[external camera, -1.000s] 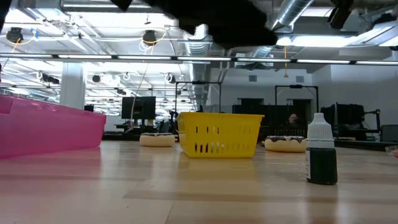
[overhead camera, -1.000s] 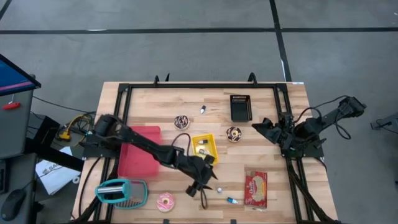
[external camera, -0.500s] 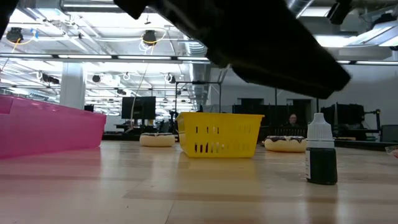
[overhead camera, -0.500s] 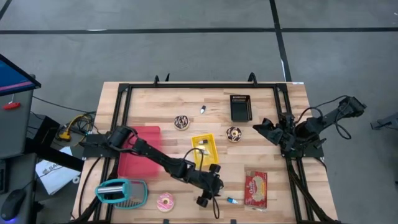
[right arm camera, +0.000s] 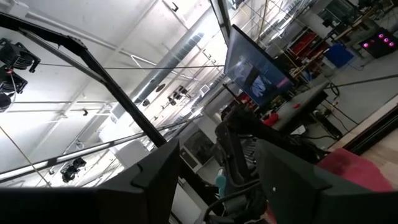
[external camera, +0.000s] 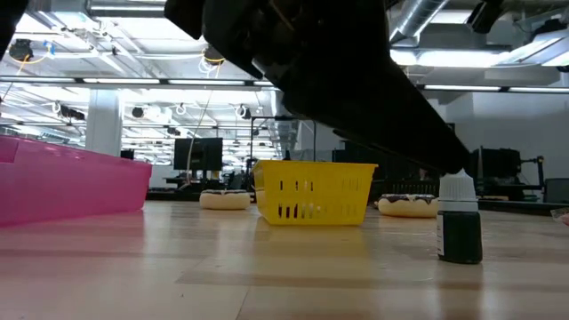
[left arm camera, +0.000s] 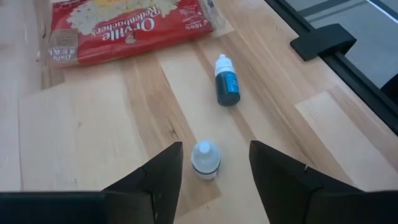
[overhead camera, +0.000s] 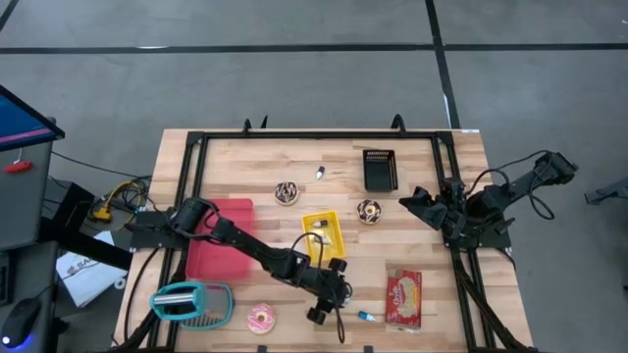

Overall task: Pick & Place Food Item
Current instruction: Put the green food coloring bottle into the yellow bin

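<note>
Left gripper [left arm camera: 211, 177] hangs low over the table [overhead camera: 432, 196] just past the near corner of the yellow basket [overhead camera: 323, 233]. Jaws open, one finger [left arm camera: 158, 180] on each side of a small upright dropper bottle with a white cap [left arm camera: 205, 159]. Fingers not touching it; nothing held.

Beyond the bottle, away from the basket: a second small bottle, blue, lying on its side [left arm camera: 226, 83]. Farther on, a red popcorn packet lying flat [overhead camera: 403, 296].

Food near the basket: chocolate doughnut [overhead camera: 369, 210] just off its right side, another doughnut [overhead camera: 286, 192] off its far left corner, pink doughnut [overhead camera: 261, 318] well toward the near table edge. None gripped.

Pink bin [overhead camera: 218, 238] sits left of the basket, under the left arm.

Right gripper [overhead camera: 407, 199] parked well right of the basket, off the table, tilted upward. Jaws open, empty.
</note>
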Robot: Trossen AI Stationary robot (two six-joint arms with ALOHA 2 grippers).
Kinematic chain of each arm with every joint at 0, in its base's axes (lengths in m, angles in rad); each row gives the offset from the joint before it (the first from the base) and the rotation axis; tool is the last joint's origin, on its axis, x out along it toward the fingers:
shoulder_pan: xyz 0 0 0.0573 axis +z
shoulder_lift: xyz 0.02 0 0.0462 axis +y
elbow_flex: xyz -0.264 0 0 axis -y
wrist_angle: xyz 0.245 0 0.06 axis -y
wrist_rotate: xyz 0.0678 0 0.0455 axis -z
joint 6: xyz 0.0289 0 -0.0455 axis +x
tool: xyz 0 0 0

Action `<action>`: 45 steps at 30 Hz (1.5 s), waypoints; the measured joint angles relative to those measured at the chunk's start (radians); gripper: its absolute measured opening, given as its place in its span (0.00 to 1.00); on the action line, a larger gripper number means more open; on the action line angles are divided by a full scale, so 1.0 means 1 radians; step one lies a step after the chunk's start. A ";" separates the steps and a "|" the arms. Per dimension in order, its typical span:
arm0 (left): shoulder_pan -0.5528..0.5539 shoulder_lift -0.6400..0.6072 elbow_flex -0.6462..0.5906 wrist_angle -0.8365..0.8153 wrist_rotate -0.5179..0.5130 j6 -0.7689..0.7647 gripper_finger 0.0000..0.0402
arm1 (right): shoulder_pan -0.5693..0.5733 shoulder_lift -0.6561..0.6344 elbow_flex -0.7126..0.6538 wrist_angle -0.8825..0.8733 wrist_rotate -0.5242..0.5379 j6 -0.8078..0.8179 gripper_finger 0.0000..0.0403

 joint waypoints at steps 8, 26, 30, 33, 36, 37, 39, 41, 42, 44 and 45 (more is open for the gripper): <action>0.012 0.007 0.000 0.006 0.019 -0.002 0.42 | 0.000 0.000 0.000 -0.003 -0.001 0.000 0.50; 0.017 0.011 -0.001 0.004 0.030 -0.003 0.42 | 0.000 0.000 0.000 -0.004 -0.002 0.000 0.50; 0.020 0.011 -0.001 0.005 0.037 0.000 0.42 | 0.000 0.000 0.000 -0.005 -0.002 0.000 0.50; 0.021 0.011 -0.001 0.011 0.037 0.001 0.40 | 0.000 0.000 0.000 -0.005 -0.003 0.000 0.50; 0.024 0.011 -0.001 0.021 0.037 0.000 0.35 | 0.000 0.000 0.000 -0.006 -0.004 0.000 0.50; 0.024 0.011 -0.001 0.024 0.038 0.000 0.33 | 0.000 0.000 0.000 -0.008 -0.004 0.000 0.50; 0.024 0.011 -0.001 0.025 0.038 0.000 0.28 | 0.000 0.000 0.000 -0.009 -0.004 0.000 0.50; 0.024 0.011 -0.001 0.024 0.047 0.000 0.24 | 0.000 0.000 0.000 -0.010 -0.004 0.000 0.50; 0.024 0.011 -0.001 0.025 0.055 0.000 0.22 | 0.000 0.000 0.000 -0.010 -0.004 0.000 0.50; 0.024 0.011 -0.001 0.024 0.064 0.000 0.19 | 0.000 0.000 0.000 -0.010 -0.004 0.000 0.50; 0.024 0.011 -0.001 0.024 0.064 0.000 0.18 | 0.000 0.000 0.000 -0.010 -0.004 0.000 0.50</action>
